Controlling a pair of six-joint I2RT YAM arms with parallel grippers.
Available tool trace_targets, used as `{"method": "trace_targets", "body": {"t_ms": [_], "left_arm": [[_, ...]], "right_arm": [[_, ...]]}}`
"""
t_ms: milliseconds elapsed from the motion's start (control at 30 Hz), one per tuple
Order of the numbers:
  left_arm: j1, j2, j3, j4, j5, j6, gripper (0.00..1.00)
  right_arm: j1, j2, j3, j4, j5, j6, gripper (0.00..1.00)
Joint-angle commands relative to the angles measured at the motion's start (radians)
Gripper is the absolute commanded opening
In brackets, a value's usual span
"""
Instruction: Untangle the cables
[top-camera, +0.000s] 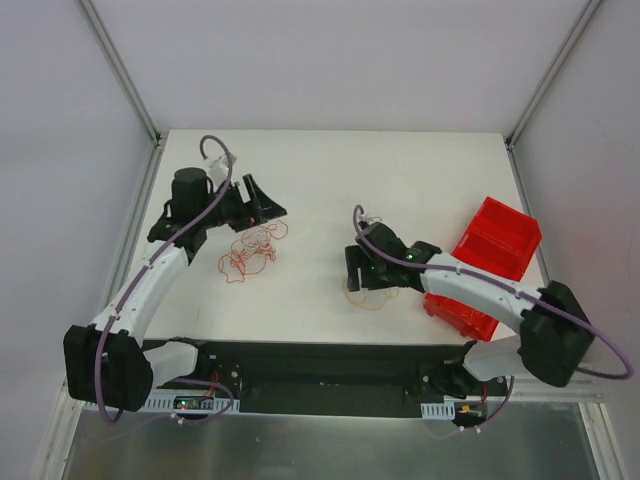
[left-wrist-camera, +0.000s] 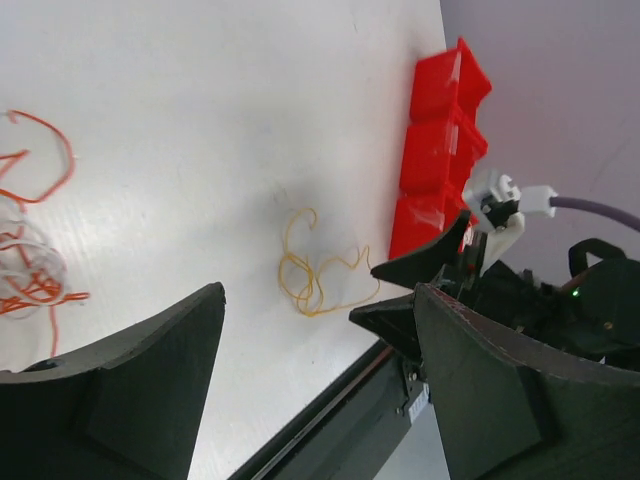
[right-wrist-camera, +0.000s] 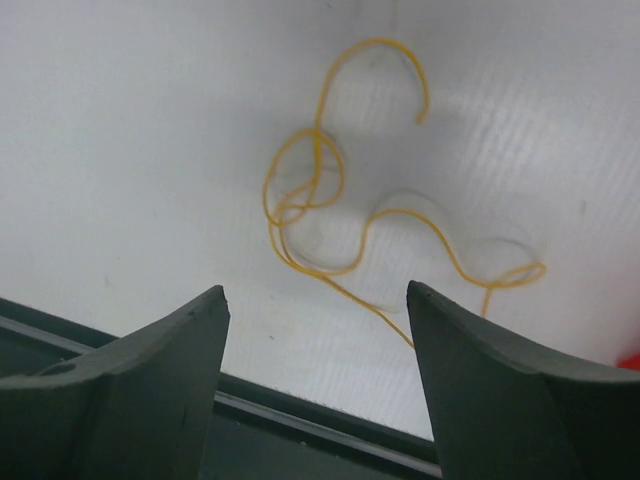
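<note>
White counter (top-camera: 330, 170) fills the enclosure floor between pale walls, with red bins (top-camera: 497, 240) stacked at its right edge. A loose tangle of red-orange cables (top-camera: 250, 250) lies left of centre, and the left wrist view shows a whitish cable (left-wrist-camera: 25, 255) curled among them. The left hand (top-camera: 268, 200) sits just beyond that tangle, its fingers spread wide and holding nothing. A yellow cable (right-wrist-camera: 330, 190) lies by itself, well apart from the tangle and near the counter's front edge. The right hand (right-wrist-camera: 317, 290) is directly over it, fingers wide apart. The yellow loops lie flat on the counter, not pinched.
</note>
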Motion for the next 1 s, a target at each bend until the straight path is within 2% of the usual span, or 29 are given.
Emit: {"method": "trace_targets", "body": {"t_ms": [0, 100, 200, 367, 700, 833, 967], "left_arm": [[0.106, -0.027, 0.081, -0.112, 0.082, 0.055, 0.76], [0.141, 0.030, 0.160, -0.124, 0.128, 0.064, 0.75], [0.145, 0.056, 0.202, -0.122, 0.105, 0.098, 0.75], [0.149, 0.024, 0.152, -0.122, 0.050, 0.166, 0.75], [0.169, -0.033, 0.095, -0.113, 0.070, 0.186, 0.74], [0.169, -0.016, 0.087, -0.086, 0.105, 0.161, 0.73], [0.169, -0.015, 0.081, -0.078, 0.113, 0.155, 0.73]], "right_arm": [[0.047, 0.183, 0.179, -0.023, 0.054, 0.083, 0.71], [0.073, 0.238, 0.199, -0.025, 0.094, 0.221, 0.71], [0.102, 0.269, 0.189, 0.012, 0.132, 0.322, 0.71], [0.133, 0.370, 0.250, -0.065, 0.191, 0.433, 0.70], [0.130, 0.435, 0.264, -0.045, 0.301, 0.445, 0.61], [0.129, 0.482, 0.275, -0.031, 0.269, 0.441, 0.52], [0.128, 0.492, 0.279, -0.028, 0.246, 0.415, 0.30]]}}
